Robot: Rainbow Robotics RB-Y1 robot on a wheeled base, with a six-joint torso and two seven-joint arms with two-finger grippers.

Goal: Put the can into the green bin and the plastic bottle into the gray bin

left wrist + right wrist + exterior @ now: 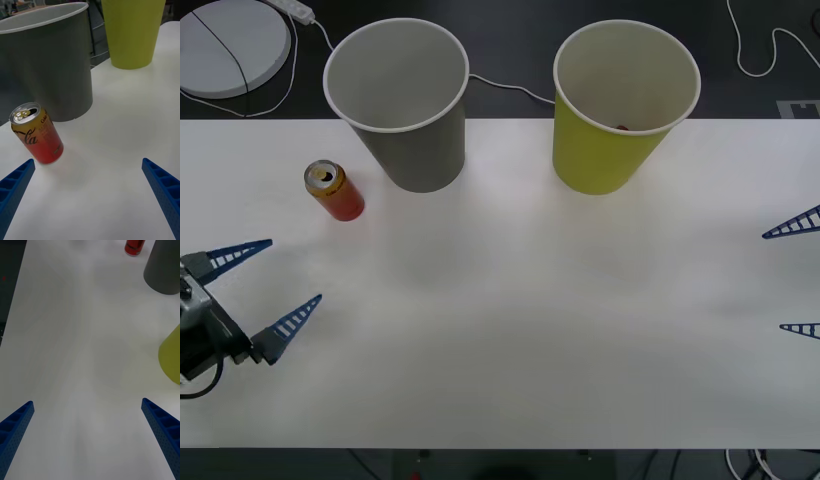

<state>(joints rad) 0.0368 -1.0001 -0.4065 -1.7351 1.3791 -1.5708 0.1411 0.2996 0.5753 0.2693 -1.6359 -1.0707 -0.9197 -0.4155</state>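
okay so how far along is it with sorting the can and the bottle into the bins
Nothing looks done with the can: it stands upright on the table left of the gray bin. In hand: nothing; the left gripper is open near it, the right gripper open at the right edge. Left: can into the green bin.

Beyond the desk's far edge

A white desk [510,330] meets dark floor; there lie a round white disc [230,45], a white power strip [295,8] and trailing white cables [760,55].

bare table [510,320] ahead of both hands, gray bin [405,110] crowding can [334,190], seemingly just apart
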